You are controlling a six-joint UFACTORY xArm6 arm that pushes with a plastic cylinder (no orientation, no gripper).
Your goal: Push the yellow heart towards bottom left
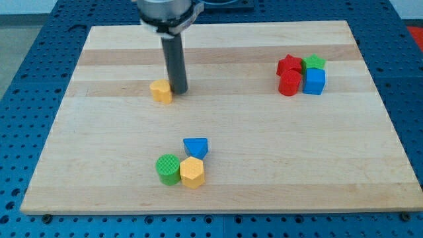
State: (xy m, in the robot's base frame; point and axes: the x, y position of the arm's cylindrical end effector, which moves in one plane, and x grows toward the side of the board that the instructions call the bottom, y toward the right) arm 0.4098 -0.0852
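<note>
The yellow heart (160, 91) lies on the wooden board (264, 132) at the upper left of centre. My tip (178, 90) stands right beside the heart, on its right side, touching or nearly touching it. The dark rod rises straight up from there to the arm at the view's top.
A green cylinder (168, 169), a yellow hexagon (192, 172) and a blue triangle (196, 147) cluster at the bottom centre. A red star (289, 65), a red cylinder (289, 84), a green block (314, 63) and a blue cube (314, 82) cluster at the upper right.
</note>
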